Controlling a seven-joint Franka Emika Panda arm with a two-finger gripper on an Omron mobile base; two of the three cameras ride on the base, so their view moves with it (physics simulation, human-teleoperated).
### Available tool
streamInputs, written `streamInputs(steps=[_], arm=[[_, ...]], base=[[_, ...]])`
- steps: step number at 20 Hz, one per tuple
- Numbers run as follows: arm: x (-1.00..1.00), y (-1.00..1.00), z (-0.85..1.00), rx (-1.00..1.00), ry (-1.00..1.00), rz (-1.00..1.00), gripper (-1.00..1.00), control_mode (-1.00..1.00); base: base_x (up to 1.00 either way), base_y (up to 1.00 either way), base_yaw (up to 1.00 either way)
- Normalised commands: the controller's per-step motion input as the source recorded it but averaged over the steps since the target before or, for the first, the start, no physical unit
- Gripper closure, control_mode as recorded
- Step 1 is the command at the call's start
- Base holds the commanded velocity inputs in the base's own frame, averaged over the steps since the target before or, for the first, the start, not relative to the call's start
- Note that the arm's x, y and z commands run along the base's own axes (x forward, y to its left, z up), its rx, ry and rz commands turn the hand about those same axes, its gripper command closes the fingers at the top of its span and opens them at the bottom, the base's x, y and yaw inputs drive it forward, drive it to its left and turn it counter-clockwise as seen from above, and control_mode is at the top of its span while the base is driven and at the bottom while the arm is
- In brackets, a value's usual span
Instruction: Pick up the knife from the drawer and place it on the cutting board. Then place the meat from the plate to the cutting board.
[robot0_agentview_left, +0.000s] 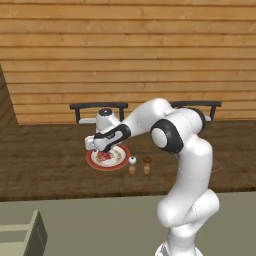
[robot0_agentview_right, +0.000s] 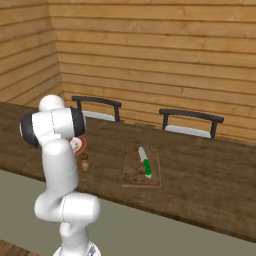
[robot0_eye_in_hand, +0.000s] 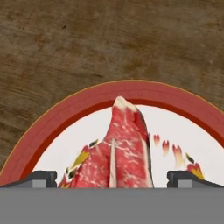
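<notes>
The meat (robot0_eye_in_hand: 124, 144), a red slab with whitish streaks, lies on the round white plate with a broad red rim (robot0_eye_in_hand: 131, 92). My gripper (robot0_eye_in_hand: 114, 179) is open and low over the plate, its fingertips (robot0_eye_in_hand: 41, 178) standing on either side of the meat without touching it. From the left base view the gripper (robot0_agentview_left: 102, 149) hangs right above the plate (robot0_agentview_left: 120, 161) and the meat (robot0_agentview_left: 103, 158). The cutting board (robot0_agentview_right: 135, 172) lies on the table to the right. On it rests the knife (robot0_agentview_right: 145, 162), which has a green handle.
Two small shakers (robot0_agentview_left: 132, 165) (robot0_agentview_left: 146, 165) stand just right of the plate. Two dark chairs (robot0_agentview_right: 97, 107) (robot0_agentview_right: 190, 122) stand behind the wooden table (robot0_agentview_left: 45, 160). An open drawer (robot0_agentview_left: 22, 235) sits at the lower left.
</notes>
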Motion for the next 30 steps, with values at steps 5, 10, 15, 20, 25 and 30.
streamInputs(steps=[5,10,15,20,25,30], arm=[[0.00,0.00,-0.21,-0.02,0.00,0.00,-1.00,-1.00],[0.00,0.00,-0.24,-0.02,0.00,0.00,-1.00,-1.00],[0.00,0.00,-0.19,-0.01,0.00,0.00,-1.00,-1.00],[0.00,0.01,-0.01,0.00,0.00,0.00,1.00,-1.00],[0.00,0.00,0.00,0.00,0.00,0.00,1.00,-1.00],[0.00,0.01,0.18,0.00,-0.01,0.00,1.00,-1.00]], base=[[0.00,0.00,0.00],[0.00,0.00,0.00],[0.00,0.00,0.00],[0.00,0.00,0.00],[0.00,0.00,0.00],[0.00,0.00,0.00]])
